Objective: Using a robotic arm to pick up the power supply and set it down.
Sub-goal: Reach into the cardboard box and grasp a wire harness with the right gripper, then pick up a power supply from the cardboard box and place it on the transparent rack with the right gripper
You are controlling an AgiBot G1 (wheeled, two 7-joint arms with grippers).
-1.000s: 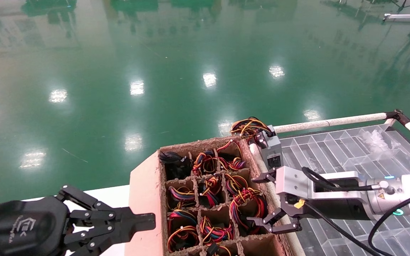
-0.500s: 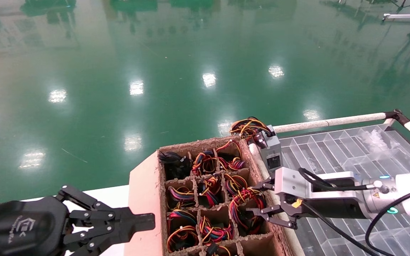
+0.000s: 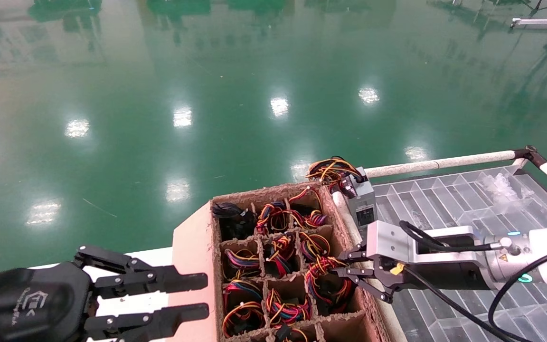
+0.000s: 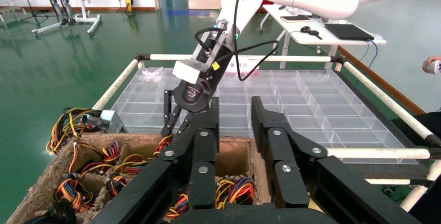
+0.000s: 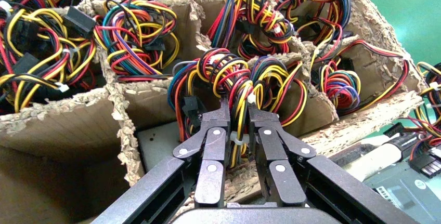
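Note:
The power supply sits in a cell on the right side of the divided cardboard box. Its mostly red wire bundle sticks up, and a bit of its grey metal case shows beneath. The robotic arm with the pale grey wrist block is my right one. Its gripper reaches in from the right and is shut on the strands of that bundle; it also shows in the left wrist view. My left gripper hovers open at the box's left side, holding nothing.
A second grey box with an orange-yellow bundle leans by the box's far right corner. Other cells hold more wire bundles. A clear compartment tray inside white tube rails lies to the right. Green floor lies beyond.
My right gripper's jaws came together on the red wire bundle. My left gripper, shut before, has opened.

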